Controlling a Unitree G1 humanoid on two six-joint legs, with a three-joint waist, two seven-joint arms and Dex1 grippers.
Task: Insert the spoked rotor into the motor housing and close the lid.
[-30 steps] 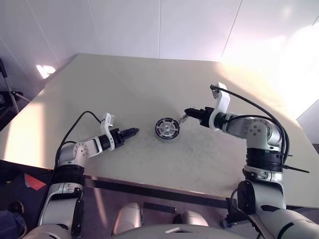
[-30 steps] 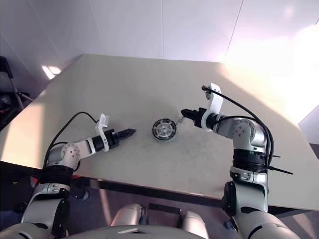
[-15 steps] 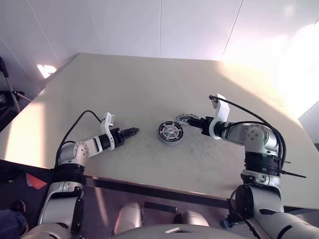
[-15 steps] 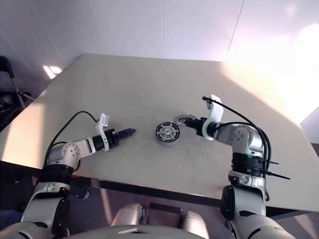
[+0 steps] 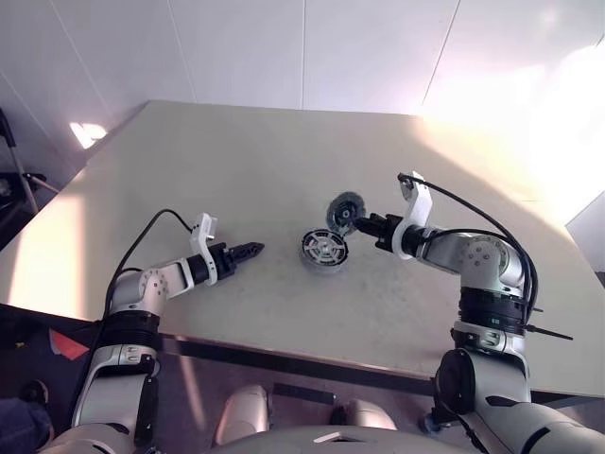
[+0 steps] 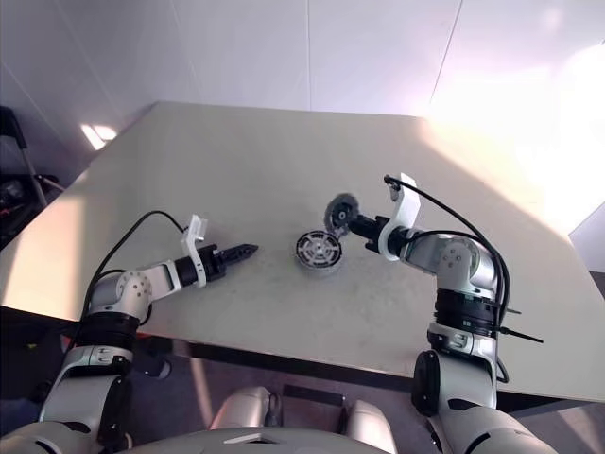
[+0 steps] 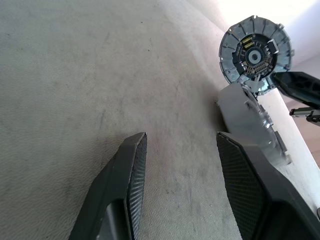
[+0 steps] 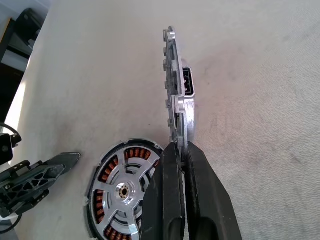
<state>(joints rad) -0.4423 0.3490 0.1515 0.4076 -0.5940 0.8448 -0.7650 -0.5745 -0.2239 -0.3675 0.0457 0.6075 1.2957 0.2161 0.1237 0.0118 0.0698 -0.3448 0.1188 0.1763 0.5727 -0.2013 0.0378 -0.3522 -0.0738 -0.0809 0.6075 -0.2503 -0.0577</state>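
Your right gripper [image 8: 181, 155] has its jaws clamped on the lid's [image 5: 344, 212] edge, holding it upright on edge, lifted just beside the motor housing [image 5: 324, 251]. The housing sits flat on the counter [image 5: 284, 161] with the spoked rotor [image 8: 121, 192] already in it. Your left gripper [image 7: 180, 145] rests low near the counter, jaws apart, holding nothing, well apart from the housing.

I find no readable text, label, brand, number or sign anywhere: not on the lid [image 5: 345, 212], the motor housing [image 5: 324, 251], or my worktop [image 5: 246, 170].
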